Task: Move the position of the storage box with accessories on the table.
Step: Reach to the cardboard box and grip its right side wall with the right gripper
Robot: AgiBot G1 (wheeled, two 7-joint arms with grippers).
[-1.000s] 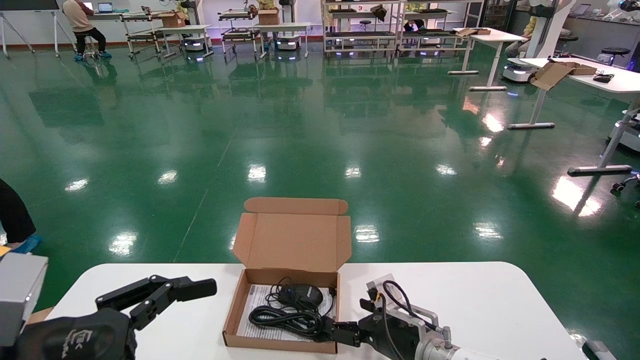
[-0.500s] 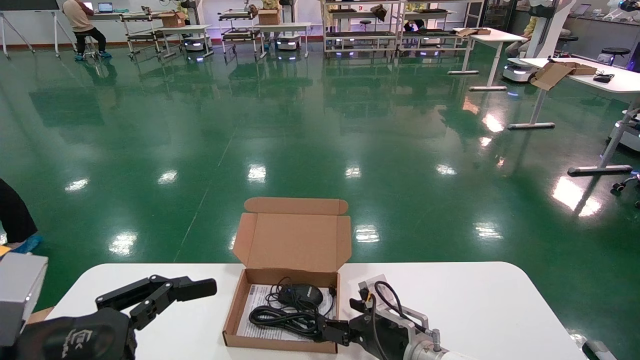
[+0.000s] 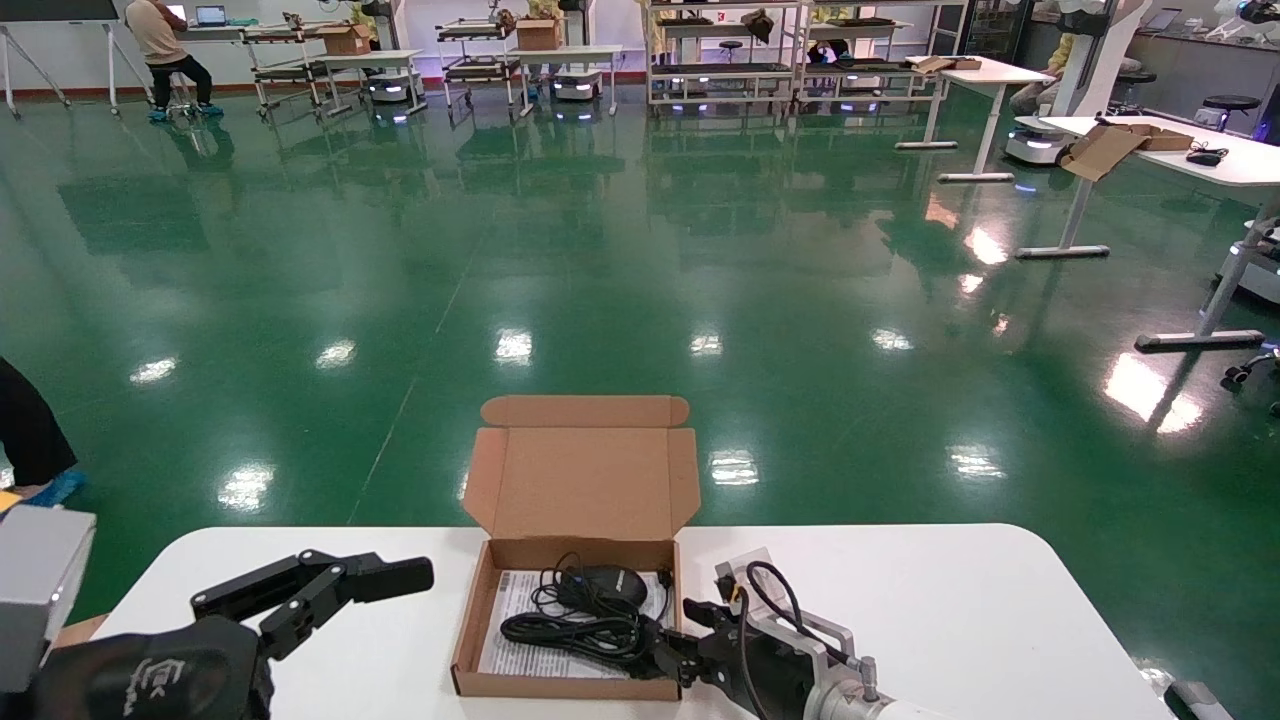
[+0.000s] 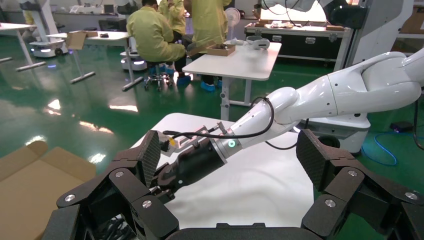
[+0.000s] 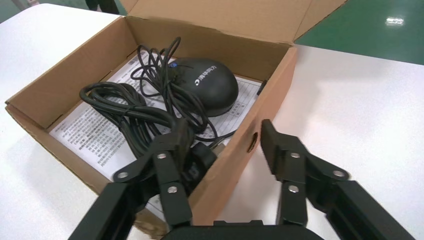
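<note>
The storage box lies open on the table, its lid standing up at the far side. Inside are a black mouse, coiled black cable and a white leaflet. My right gripper is open and straddles the box's right wall. In the right wrist view one finger is inside against the cable, the other outside, a small gap off the wall. My left gripper hovers open and empty left of the box.
The table's far edge runs just behind the box, with green floor beyond. A grey block sits at the left edge. Other white desks stand far right. In the left wrist view the right arm reaches over the table.
My right gripper has moved left, further along the box's right wall. The box has shifted slightly, its lid moving a little left. The left arm has not moved.
</note>
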